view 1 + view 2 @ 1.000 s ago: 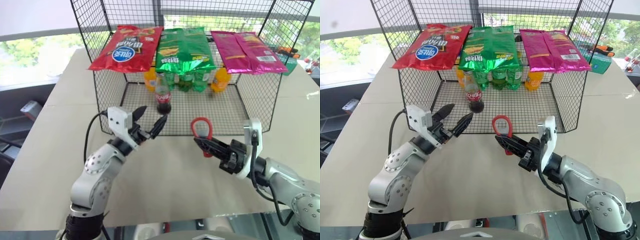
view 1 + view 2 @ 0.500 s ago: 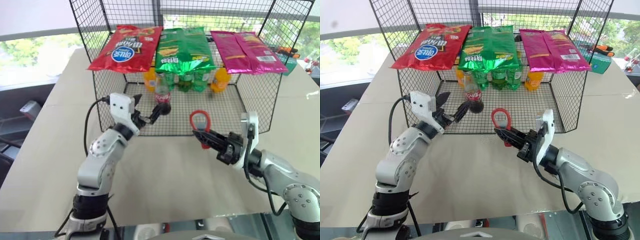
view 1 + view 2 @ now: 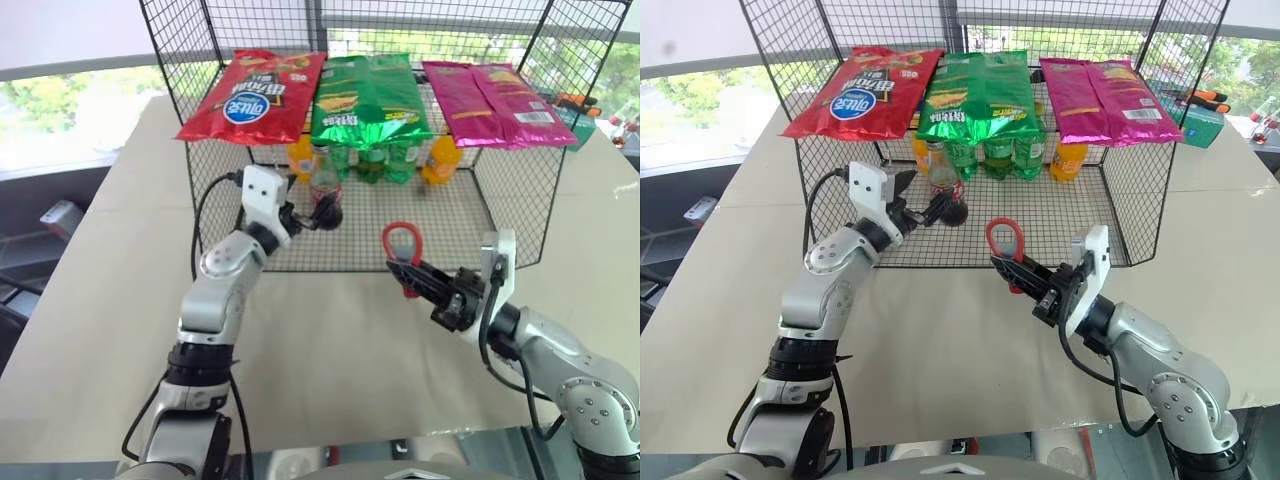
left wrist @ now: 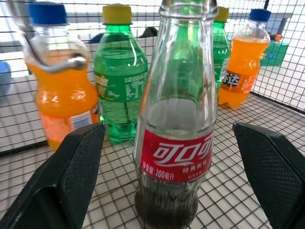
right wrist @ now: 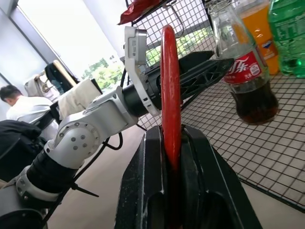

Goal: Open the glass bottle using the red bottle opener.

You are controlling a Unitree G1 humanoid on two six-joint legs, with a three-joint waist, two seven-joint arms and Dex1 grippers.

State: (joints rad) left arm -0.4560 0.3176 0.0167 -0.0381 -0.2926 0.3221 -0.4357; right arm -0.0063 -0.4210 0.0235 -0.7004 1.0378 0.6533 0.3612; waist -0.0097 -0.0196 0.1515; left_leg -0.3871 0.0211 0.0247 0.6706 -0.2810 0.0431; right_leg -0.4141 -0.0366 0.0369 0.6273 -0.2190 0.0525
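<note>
Bottle [image 4: 174, 119]: clear glossy glass, smooth, with a glossy red label.
Opener [image 3: 402, 243]: smooth red finish with a slight sheen.
Fingers [image 4: 71, 176]: black matt plastic, the inner faces finely dimpled.
Soda bottles [image 4: 62, 86]: clear shiny plastic, plastic caps.
Rack [image 3: 200, 180]: thin black wire mesh, matt.
Snack bags [image 3: 255, 98]: glossy crinkled foil.
Table [image 3: 330, 350]: pale beige, matt and smooth.
Arm shells [image 5: 90, 133]: smooth satin silver-grey.
</note>
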